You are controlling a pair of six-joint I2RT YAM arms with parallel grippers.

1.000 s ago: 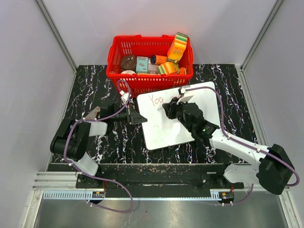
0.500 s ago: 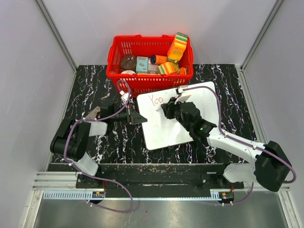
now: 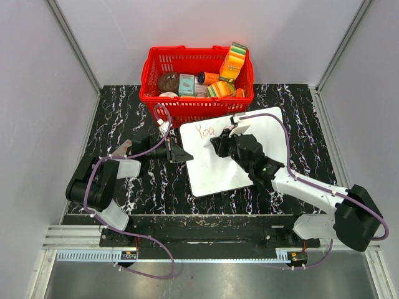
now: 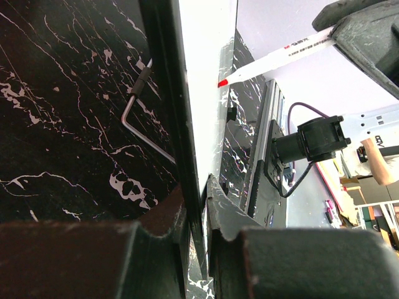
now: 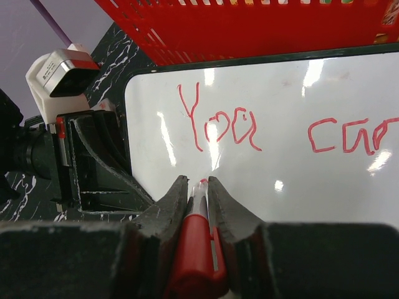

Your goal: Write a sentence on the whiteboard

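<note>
**Marker on the board, both claws clamped**

My right claw (image 5: 198, 180) is pressed together on a red-and-white marker pen (image 5: 197, 249). The pen lies straight out between the two dark fingers, and its red tip sits at the face of the large flat white whiteboard with rounded corners (image 3: 215, 171). The tip is just below the thin red handwritten lettering (image 5: 218, 128). That lettering runs along the board's far edge. It reads "You", then a gap, then a second word beginning "ca" that the edge of my right wrist view cuts off.

My left claw (image 4: 196, 194) is clamped on the whiteboard's left edge, with one finger on each side of the thin rim.

The whiteboard stands propped up, tilted and slightly skewed, on the black marbled worktop (image 3: 124, 112), in front of my bases and toward the right. Its far-left corner is close to the red plastic lattice basket of groceries (image 3: 151, 75), which stands at the back of the worktop.
</note>
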